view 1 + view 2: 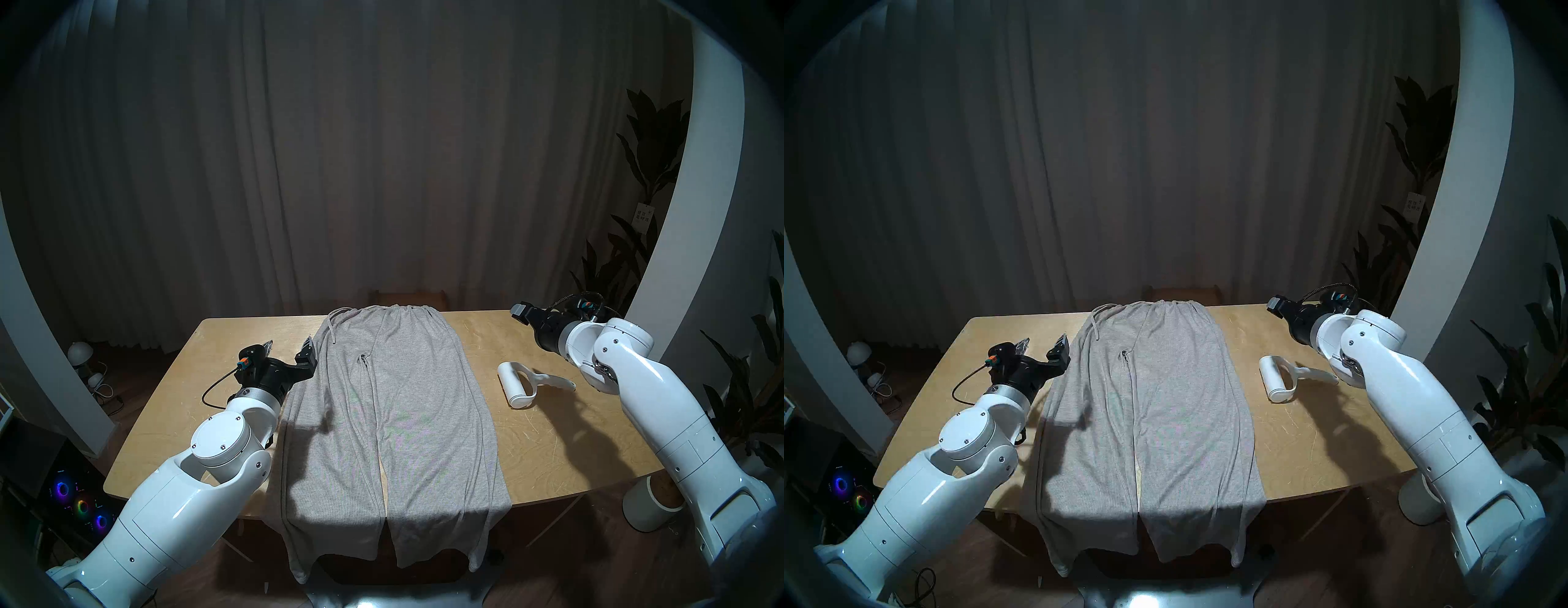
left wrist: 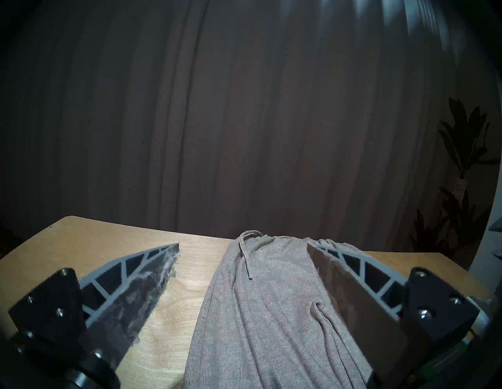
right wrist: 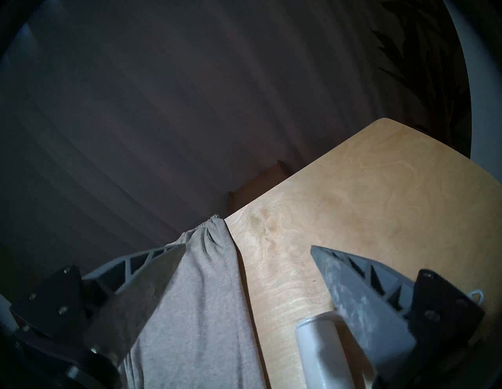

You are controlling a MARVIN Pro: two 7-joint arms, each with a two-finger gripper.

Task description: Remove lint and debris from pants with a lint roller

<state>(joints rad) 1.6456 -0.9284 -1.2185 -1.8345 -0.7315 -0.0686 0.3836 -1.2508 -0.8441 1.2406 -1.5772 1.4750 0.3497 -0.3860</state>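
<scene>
The light grey ribbed pants (image 1: 390, 403) lie flat down the middle of the wooden table (image 1: 551, 446), waist at the far edge, legs hanging over the near edge. A drawstring cord (image 2: 245, 260) lies on the waist. The white lint roller (image 1: 519, 384) lies on the table right of the pants, handle pointing right; its roll shows in the right wrist view (image 3: 317, 350). My left gripper (image 1: 287, 346) is open and empty at the pants' left edge (image 2: 243, 245). My right gripper (image 1: 518, 309) is open and empty, above and behind the roller (image 3: 248, 248). No red-pink scraps show.
Dark curtains hang behind the table. A wooden piece of furniture (image 1: 409, 297) stands past the far edge. Plants (image 1: 653, 170) and a white cylinder (image 1: 649, 505) stand on the right; a lit computer (image 1: 80, 505) is on the floor at the left.
</scene>
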